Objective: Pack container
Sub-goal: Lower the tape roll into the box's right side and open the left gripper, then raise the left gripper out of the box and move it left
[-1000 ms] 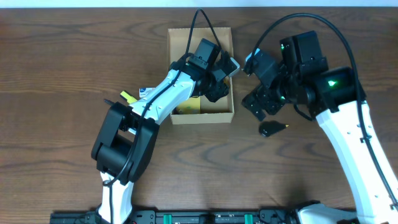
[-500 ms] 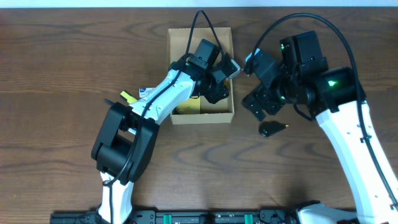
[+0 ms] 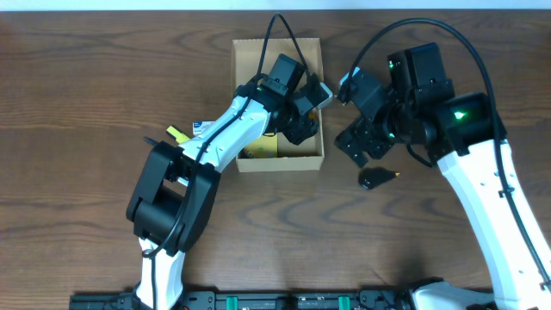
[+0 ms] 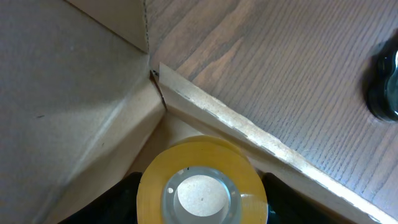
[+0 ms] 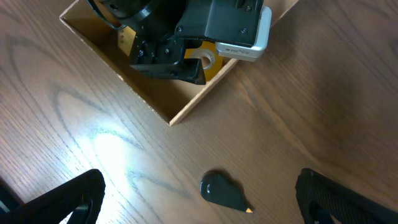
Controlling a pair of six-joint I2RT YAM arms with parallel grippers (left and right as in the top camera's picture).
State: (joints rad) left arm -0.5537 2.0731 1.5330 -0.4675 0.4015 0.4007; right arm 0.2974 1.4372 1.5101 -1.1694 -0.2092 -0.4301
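- Left gripper reaches down into the container. Its fingers are on opposite sides of a yellow tape roll, not yet pinching it.
- That roll lies with its hole facing the wrist camera, close to the container's right wall. Whether it touches the floor is hard to tell.
- On the bench, the container sits mid-table with its open face up. Its long axis runs from near to far from the robot, and what looks like the flap is laid back at the far end.
- Inside, a yellow pad lies in the near-left corner.
- Over the bench just right of the container, the right gripper hovers, spread wide and empty.
- Near the container's near-right corner but apart from it lies a small black item, its tan tip pointing right.
- Just left of the container are small yellow and white items, partly hidden by the left arm.
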